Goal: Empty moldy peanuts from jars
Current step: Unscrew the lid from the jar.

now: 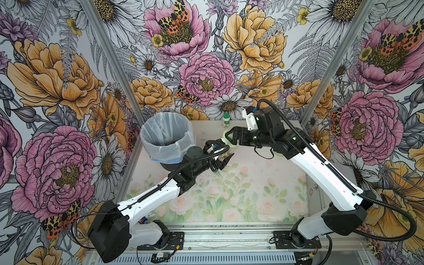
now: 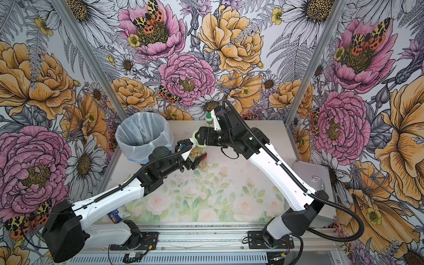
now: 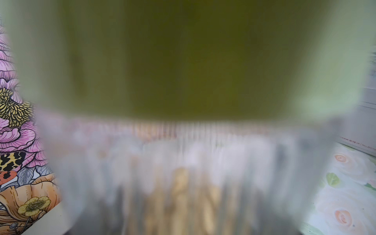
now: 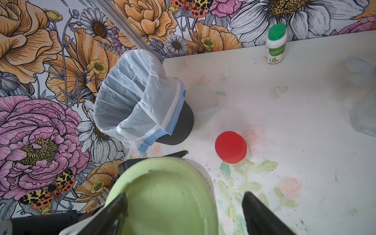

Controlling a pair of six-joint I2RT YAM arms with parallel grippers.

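Bin [image 1: 160,149]: stood lined, just left of the left gripper's wrist.
Left gripper [image 1: 220,153]: gripped the jar by its glass body.
Jar [image 2: 196,152]: sat in the left gripper's jaws, lid end toward the right gripper.
Peanuts [image 2: 195,154]: lay heaped inside the jar.
Lid [image 4: 168,195]: pale green, sat at the jar's mouth between the right gripper's fingers.
Right gripper [image 1: 230,137]: jaws stood wide, one finger against the lid, the other apart.
Bottle [image 4: 276,43]: stood upright, well beyond the right gripper.
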